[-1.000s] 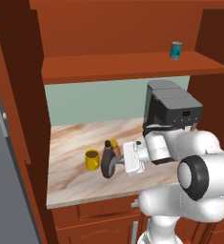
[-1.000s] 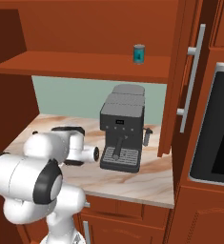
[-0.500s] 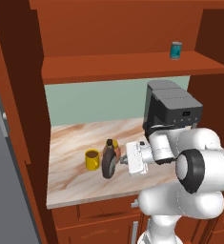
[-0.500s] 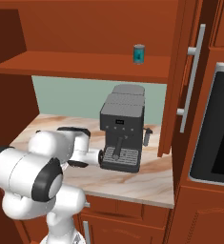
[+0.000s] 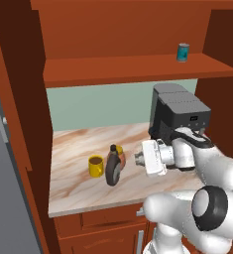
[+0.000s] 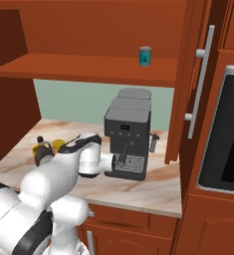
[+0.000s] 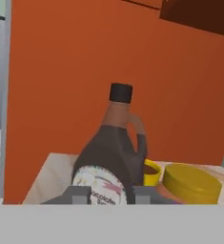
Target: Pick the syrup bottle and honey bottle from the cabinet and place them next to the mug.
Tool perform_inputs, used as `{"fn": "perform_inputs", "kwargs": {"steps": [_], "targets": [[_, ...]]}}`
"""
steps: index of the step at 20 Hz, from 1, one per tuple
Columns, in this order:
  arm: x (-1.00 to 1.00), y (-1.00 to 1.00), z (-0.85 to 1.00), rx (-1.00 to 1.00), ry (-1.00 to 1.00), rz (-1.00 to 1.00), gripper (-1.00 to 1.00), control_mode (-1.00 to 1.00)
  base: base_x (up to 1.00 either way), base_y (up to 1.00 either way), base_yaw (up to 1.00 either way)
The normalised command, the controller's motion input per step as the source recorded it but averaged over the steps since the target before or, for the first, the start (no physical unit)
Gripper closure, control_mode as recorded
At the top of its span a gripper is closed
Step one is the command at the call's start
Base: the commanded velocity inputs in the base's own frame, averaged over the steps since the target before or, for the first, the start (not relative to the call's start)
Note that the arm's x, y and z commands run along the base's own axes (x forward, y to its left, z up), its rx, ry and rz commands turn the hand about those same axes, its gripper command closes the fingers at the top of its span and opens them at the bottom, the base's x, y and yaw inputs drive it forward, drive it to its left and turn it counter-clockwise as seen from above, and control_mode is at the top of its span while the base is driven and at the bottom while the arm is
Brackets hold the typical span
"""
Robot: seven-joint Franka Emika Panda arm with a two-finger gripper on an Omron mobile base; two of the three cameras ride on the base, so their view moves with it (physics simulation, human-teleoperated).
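Standing on the bench [image 5: 78,149]: syrup bottle [image 5: 112,166], mug [image 5: 95,166] at its 9 o'clock, honey bottle [image 7: 189,183] just behind. Gripper [image 7: 106,194] spread, empty, beside the syrup bottle. Placing looks complete; next move likely calls for retreat without toppling anything.

A teal can [image 6: 145,56] stands on the cabinet [image 6: 88,69] shelf above a dark coffee machine [image 6: 126,132] on the marble bench [image 6: 158,184], while the white arm [image 6: 63,167] reaches left toward the syrup bottle [image 6: 40,150] and mug [image 6: 58,145].
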Motion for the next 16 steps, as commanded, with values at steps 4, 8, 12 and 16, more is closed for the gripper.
{"fn": "perform_inputs", "kwargs": {"steps": [4,8,12,16], "targets": [[-0.90,-0.42,0.91,0.01,-0.01,-0.10,-1.00,-1.00,0.00,0.00,0.00],[-0.45,-0.37,1.00,0.00,0.01,-0.15,-1.00,-1.00,0.00,0.00,0.00],[-0.37,-0.08,1.00,0.02,0.09,-0.26,-1.00,-1.00,0.00,0.00,0.00],[-0.33,0.00,1.00,0.01,0.19,-0.32,-1.00,-1.00,0.00,0.00,0.00]]}}
